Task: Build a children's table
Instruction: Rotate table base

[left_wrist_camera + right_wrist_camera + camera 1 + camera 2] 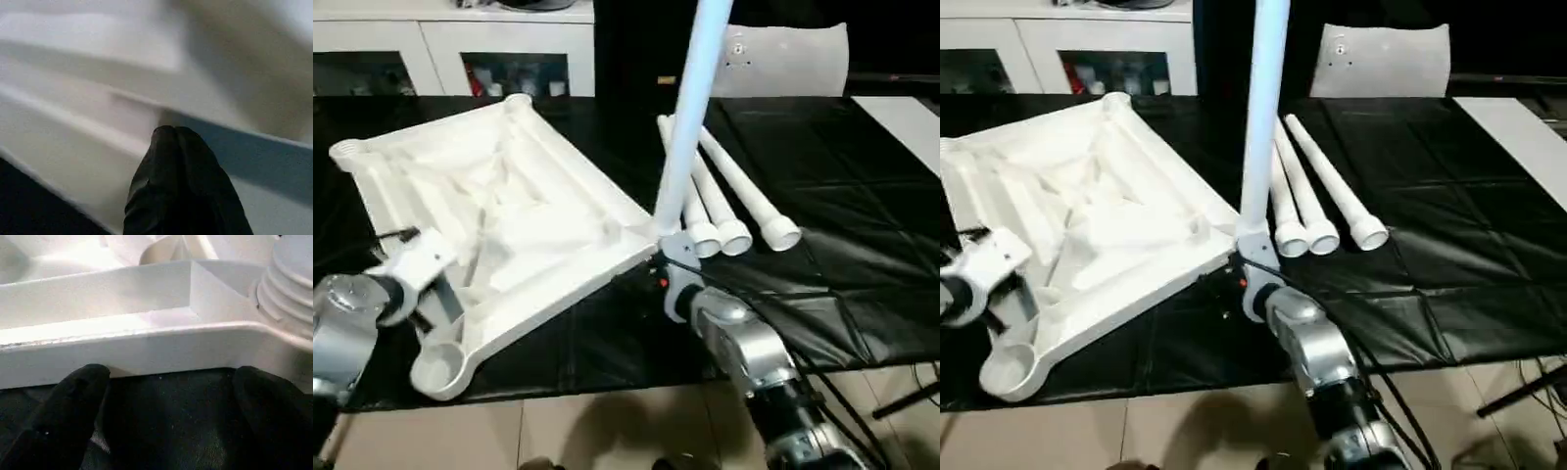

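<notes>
Black sheeting covers the bench (pixel 822 245), and a white cabinet with glass doors (pixel 450 49) runs along the upper left of the frame, small items dimly visible behind the glass.

At left centre the tabletop (pixel 499 215) lies upside down, X-ribs and round corner sockets facing up. One leg (pixel 690 108) stands upright in the socket at its right corner, rising out of the top of the frame. Three spare legs (pixel 734 196) lie side by side on the sheeting just right of centre, wide ends toward the camera.

The left end effector (pixel 181 161) is clenched with its fingers together, pressed against the ribbed underside near the lower-left edge, grasping nothing. The right end effector (pixel 166 406) is released, jaws spread wide, sitting low on the sheeting just beside the tabletop's rim below the standing leg.

Everything looks like hollow moulded plastic: light, stiff, smooth and probably slippery. A leg is likely best gripped around its shaft near the thick end; the top is best steadied by its rim or a rib.

The three remaining sockets look empty.
</notes>
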### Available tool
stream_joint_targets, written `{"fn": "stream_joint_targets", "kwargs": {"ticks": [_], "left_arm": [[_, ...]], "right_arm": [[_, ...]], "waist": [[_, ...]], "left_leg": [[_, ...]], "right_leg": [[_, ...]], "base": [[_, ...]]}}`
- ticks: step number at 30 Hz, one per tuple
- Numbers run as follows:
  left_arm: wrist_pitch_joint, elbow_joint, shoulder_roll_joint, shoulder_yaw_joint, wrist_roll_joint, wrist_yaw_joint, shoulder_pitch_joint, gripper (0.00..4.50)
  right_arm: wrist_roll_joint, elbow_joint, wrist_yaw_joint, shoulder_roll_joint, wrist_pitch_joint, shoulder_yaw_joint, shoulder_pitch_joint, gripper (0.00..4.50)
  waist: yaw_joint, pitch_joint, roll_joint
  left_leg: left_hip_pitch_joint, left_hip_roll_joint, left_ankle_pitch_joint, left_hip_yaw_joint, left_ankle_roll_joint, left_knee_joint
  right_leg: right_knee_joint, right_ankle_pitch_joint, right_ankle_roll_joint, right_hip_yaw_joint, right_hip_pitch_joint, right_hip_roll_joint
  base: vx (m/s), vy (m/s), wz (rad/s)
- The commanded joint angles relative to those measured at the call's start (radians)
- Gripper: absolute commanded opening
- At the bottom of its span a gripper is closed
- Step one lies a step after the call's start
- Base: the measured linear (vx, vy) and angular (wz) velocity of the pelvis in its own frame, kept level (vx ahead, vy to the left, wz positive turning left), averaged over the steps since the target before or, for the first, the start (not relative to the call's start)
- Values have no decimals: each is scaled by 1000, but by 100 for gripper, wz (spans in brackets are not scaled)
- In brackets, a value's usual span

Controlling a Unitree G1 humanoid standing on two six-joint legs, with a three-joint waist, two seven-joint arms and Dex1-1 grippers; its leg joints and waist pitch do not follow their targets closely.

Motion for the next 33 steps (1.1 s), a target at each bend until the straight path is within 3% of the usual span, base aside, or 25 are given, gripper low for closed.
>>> {"fn": "stream_joint_targets", "kwargs": {"ticks": [1,2,4,7,11,16,22,24,26,27,29,32,33], "left_arm": [[34,-59,9,-41,-62,-93,30,8],[39,-82,16,-50,-80,-123,41,8],[41,-175,34,-79,-153,-221,92,8],[83,-296,33,-111,-237,-302,144,8],[119,-348,-5,-113,-286,-314,144,8],[155,-396,-80,-127,-359,-328,106,8],[130,-339,-193,-155,-342,-262,25,8],[64,-225,-263,-147,-265,-138,-40,8],[49,-195,-276,-144,-246,-107,-54,8],[24,-159,-285,-137,-228,-74,-72,8],[-15,-106,-284,-134,-200,-36,-101,8],[-68,-50,-275,-124,-177,-13,-128,8],[-92,-39,-275,-111,-184,-20,-130,8]], "right_arm": [[-6,32,-4,8,-17,6,-22,450],[-8,44,0,11,-22,9,-30,450],[-12,78,7,24,-35,14,-55,450],[-12,112,10,44,-49,16,-79,450],[-11,144,12,56,-65,19,-97,450],[-18,195,19,75,-90,18,-127,450],[-23,229,21,84,-111,12,-147,450],[-27,236,13,82,-122,10,-148,450],[-27,238,10,82,-125,7,-148,450],[-29,237,3,80,-127,3,-148,450],[-33,241,-8,76,-136,-11,-153,450],[-29,239,-43,69,-147,-45,-174,450],[-29,237,-68,65,-149,-62,-195,450]], "waist": [[5,-64,25],[3,-59,25],[2,-61,26],[2,-58,26],[-2,-59,25],[-4,-63,24],[-2,-67,22],[-2,-68,23],[-1,-69,21],[-2,-66,19],[-1,-67,21],[1,-67,24],[1,-70,23]], "left_leg": [[3,36,-159,-13,-20,-70],[3,35,-172,-11,-18,-72],[1,36,-184,-14,-22,-74],[10,38,-211,-10,-24,-74],[4,34,-208,-11,-30,-74],[3,33,-175,-9,-26,-69],[2,30,-139,-7,-20,-65],[0,28,-130,-6,-15,-63],[0,28,-139,-7,-13,-62],[-4,26,-156,-9,-12,-64],[0,27,-165,-9,-13,-62],[1,28,-167,-10,-12,-63],[-2,30,-149,-12,-16,-63]], "right_leg": [[-62,-121,-225,62,52,-84],[-66,-143,-219,60,48,-78],[-66,-172,-213,61,52,-83],[-69,-206,-214,62,42,-80],[-68,-210,-193,61,49,-77],[-65,-175,-201,61,51,-76],[-60,-115,-206,60,56,-72],[-61,-99,-203,59,58,-70],[-63,-113,-200,59,60,-72],[-69,-165,-183,58,62,-73],[-73,-198,-172,59,56,-74],[-72,-197,-172,59,54,-73],[-64,-154,-181,58,56,-73]], "base": [[0,0,0],[0,0,0],[0,0,0],[0,0,0],[0,0,0],[0,0,0],[0,0,0],[0,0,0],[0,0,0],[0,0,0],[0,0,0],[0,0,0],[0,0,0]]}}
